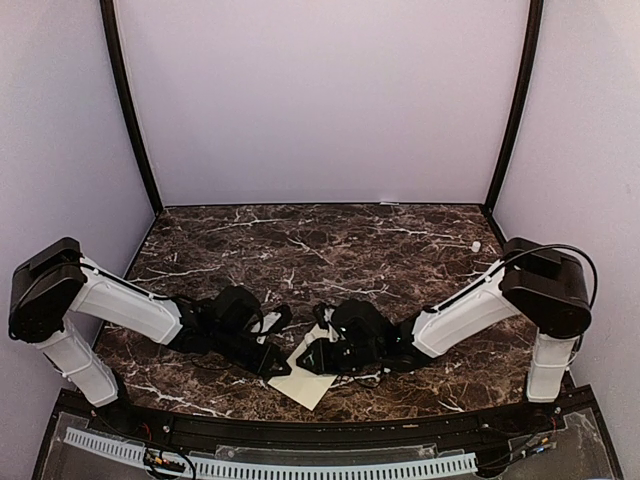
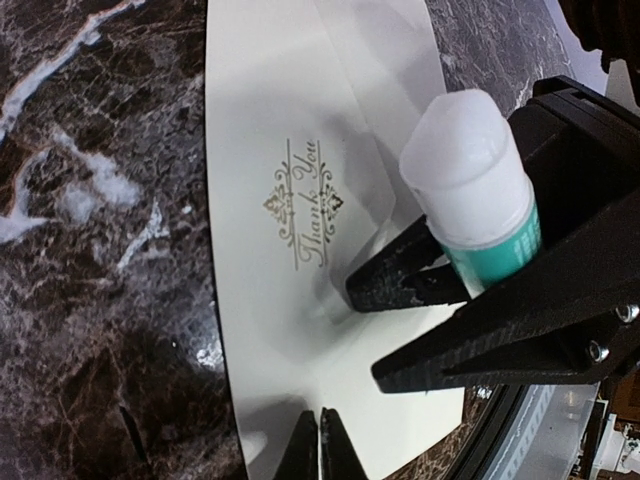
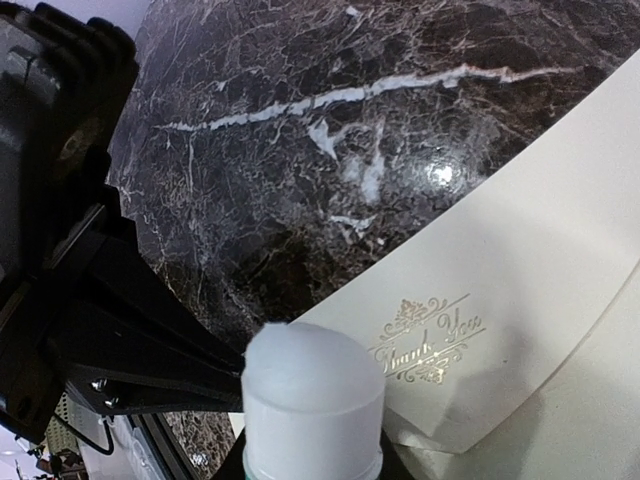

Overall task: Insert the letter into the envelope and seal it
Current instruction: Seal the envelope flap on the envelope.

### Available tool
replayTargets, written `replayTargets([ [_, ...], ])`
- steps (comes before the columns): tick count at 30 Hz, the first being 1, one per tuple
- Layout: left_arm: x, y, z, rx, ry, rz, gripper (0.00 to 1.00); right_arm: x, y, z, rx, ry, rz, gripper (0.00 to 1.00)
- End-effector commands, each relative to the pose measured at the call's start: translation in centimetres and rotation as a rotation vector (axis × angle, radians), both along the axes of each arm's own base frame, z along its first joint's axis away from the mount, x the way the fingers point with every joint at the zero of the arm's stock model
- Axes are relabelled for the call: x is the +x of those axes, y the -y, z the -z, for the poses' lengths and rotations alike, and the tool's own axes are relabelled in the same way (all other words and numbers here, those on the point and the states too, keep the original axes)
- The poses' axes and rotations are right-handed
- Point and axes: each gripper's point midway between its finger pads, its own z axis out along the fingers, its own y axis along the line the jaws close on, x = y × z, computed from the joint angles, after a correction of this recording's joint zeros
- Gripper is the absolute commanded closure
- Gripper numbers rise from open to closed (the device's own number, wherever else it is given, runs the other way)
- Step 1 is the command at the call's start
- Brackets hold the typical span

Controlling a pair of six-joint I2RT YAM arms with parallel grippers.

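The cream-beige envelope (image 1: pixel 306 378) lies flat near the table's front edge, between my two grippers. Its gold "Thank You" emblem (image 2: pixel 305 203) faces up on the pointed flap (image 3: pixel 500 290). My left gripper (image 2: pixel 321 445) is shut, and its fingertips rest on the envelope's near edge. My right gripper (image 1: pixel 324 352) is shut on a white glue stick with a teal band (image 2: pixel 470 180). It holds the stick just above the envelope, next to the emblem. The stick (image 3: pixel 313 390) fills the bottom of the right wrist view. The letter is not visible as a separate sheet.
The dark marble table (image 1: pixel 330 250) ends in a black front rail with a white cable track (image 1: pixel 300 465) just below the envelope. A small white object (image 1: pixel 476 245) lies at the back right. Lavender walls enclose the back and sides.
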Motion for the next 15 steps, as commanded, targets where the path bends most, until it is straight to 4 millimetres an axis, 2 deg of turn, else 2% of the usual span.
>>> replayTargets([
  [1,-1.6,-2.1,1.8,0.101,-0.052,0.001,0.97,0.2,-0.4,0.2,-0.018,0.000,0.015,1.00],
  [10,-1.6,-2.3,2.0,0.109,-0.052,0.000,0.97,3.1,2.5,0.7,-0.057,0.006,0.108,1.00],
  [15,-1.6,-2.3,2.0,0.114,-0.051,0.003,0.98,4.3,2.9,0.6,-0.074,0.024,0.113,1.00],
])
